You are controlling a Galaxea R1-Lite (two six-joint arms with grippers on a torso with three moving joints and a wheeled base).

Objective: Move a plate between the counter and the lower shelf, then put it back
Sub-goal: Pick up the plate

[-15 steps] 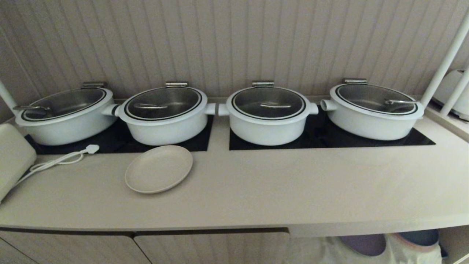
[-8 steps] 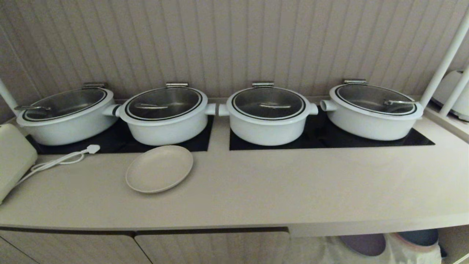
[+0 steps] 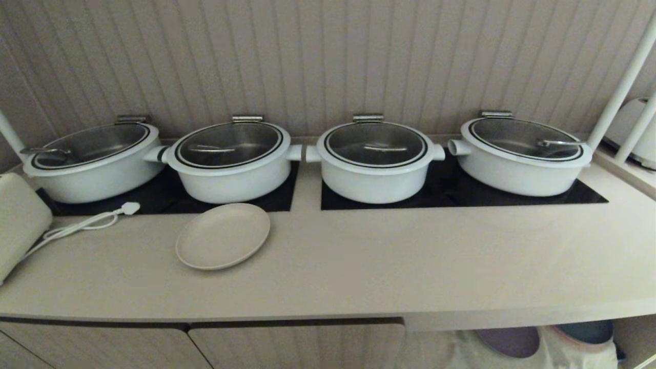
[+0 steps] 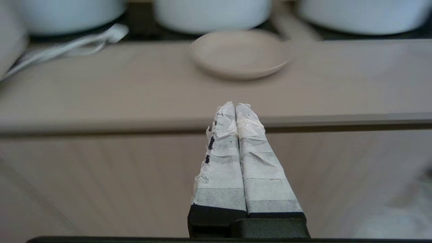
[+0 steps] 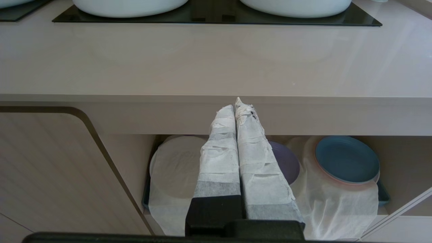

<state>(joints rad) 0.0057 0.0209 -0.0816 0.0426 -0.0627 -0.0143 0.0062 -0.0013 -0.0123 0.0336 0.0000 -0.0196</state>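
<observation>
Now, plate (image 3: 223,236): flat on counter (image 3: 389,256), left part, near 2nd pot (image 3: 229,161).
L gripper (image 4: 235,107): fingers pressed together, empty, before counter edge.
R gripper (image 5: 237,107): same, before lower shelf (image 5: 341,206).

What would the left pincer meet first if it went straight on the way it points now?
Probably the counter: the shut left pincer aims at about its front-edge height, in front of the ribbed cabinet door. The plate lies farther back on top. Depth is unclear.

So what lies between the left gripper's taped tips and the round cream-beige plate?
In the left wrist view, only bare pale-beige counter and its front edge lie between the shut left gripper and the round cream-beige plate.
</observation>
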